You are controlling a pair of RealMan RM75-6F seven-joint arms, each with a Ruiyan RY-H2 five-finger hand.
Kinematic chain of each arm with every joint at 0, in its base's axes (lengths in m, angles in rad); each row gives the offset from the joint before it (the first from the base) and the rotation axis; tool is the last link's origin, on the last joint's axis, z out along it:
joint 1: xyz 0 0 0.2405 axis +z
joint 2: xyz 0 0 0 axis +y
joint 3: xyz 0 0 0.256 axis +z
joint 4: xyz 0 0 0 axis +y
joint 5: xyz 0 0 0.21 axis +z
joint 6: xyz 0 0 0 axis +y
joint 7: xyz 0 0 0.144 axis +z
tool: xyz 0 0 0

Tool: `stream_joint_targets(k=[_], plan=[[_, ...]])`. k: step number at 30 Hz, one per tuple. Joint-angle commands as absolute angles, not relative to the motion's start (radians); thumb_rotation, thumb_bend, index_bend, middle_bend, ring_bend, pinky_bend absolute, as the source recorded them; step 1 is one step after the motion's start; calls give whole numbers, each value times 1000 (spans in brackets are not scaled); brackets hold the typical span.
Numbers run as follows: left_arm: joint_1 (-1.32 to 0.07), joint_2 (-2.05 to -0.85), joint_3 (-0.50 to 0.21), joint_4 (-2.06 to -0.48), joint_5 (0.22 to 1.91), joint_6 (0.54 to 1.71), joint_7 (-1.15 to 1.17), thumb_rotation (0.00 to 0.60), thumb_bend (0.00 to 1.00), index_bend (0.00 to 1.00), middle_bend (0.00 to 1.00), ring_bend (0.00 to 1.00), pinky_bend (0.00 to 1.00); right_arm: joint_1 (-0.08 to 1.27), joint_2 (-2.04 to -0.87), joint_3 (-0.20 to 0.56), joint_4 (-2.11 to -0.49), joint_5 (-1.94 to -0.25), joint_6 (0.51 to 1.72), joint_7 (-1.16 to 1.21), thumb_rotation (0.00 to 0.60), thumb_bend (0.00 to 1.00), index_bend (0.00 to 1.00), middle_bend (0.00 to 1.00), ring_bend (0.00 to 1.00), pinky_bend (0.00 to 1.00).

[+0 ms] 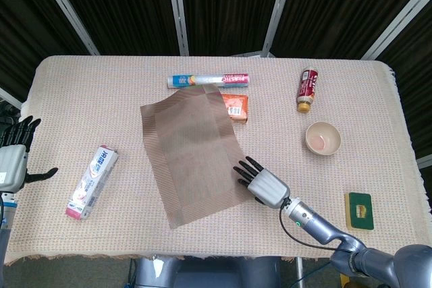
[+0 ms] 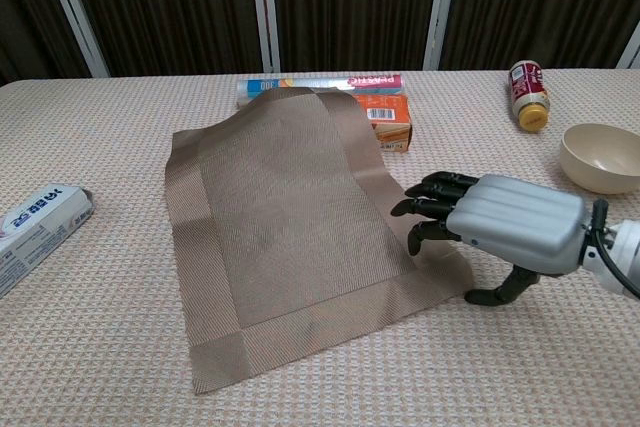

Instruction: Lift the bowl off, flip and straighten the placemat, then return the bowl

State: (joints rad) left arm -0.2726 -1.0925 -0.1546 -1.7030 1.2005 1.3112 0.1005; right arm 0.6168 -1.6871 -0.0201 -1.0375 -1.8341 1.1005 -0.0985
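Observation:
The brown woven placemat [image 1: 192,156] [image 2: 285,227] lies askew in the middle of the table, and its far edge rides up on a roll. The small beige bowl [image 1: 323,138] [image 2: 603,157] stands upright on the tablecloth to the right, off the mat. My right hand [image 1: 262,183] [image 2: 500,232] is palm down at the mat's near right edge. Its dark fingertips [image 2: 425,197] lie spread over the border and its thumb is down on the cloth; it holds nothing. My left hand [image 1: 12,160] hangs at the far left edge of the table with fingers apart, empty.
A wrapped roll [image 1: 207,80] [image 2: 320,82] and an orange packet [image 1: 237,106] [image 2: 387,117] lie at the mat's far end. A toothpaste box [image 1: 92,181] [image 2: 40,222] is at the left, a yellow-capped bottle [image 1: 308,89] [image 2: 528,95] behind the bowl, a green sponge [image 1: 360,209] near right.

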Motion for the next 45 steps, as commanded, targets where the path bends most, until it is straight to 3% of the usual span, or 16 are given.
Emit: stream_joint_targets(k=[1,7,9,14,16,28,36,40,45], plan=[[-273,-1091,-154,-1703,1200,1305,98,600,32,0,0,0,0,622,-1700,-19,-1029,-1824,1103,-96,600,199,306,79,0,0],[-273,-1090,-154,-1702,1203,1305,98,600,32,0,0,0,0,627,-1712,-19,-1029,-1810,1112,-78,600,305,321,86,0,0],[-272,-1089,-153,-1704,1205,1305,96,600,33,0,0,0,0,627,-1713,-18,-1035,-1802,1119,-62,600,340,370,91,0,0],[-270,-1087,-153,-1705,1208,1304,93,600,32,0,0,0,0,623,-1714,-24,-1045,-1786,1133,-14,600,404,611,108,0,0],[-270,-1086,-153,-1705,1209,1304,93,600,33,0,0,0,0,620,-1716,-28,-1046,-1780,1136,2,600,410,637,115,0,0],[-268,-1084,-152,-1708,1212,1302,90,600,31,0,0,0,0,601,-1686,-79,-1055,-1818,1211,55,600,410,643,138,0,0],[-266,-1078,-152,-1706,1212,1296,77,600,32,0,0,0,0,575,-1487,-164,-980,-1944,1358,-56,600,410,643,151,0,0],[-263,-1074,-152,-1707,1212,1298,72,600,32,0,0,0,0,598,-1414,-143,-926,-1936,1358,-87,600,410,644,156,0,0],[-256,-1069,-151,-1712,1218,1308,66,600,33,0,0,0,0,664,-1402,-104,-836,-1920,1291,-117,600,410,643,158,0,0]])
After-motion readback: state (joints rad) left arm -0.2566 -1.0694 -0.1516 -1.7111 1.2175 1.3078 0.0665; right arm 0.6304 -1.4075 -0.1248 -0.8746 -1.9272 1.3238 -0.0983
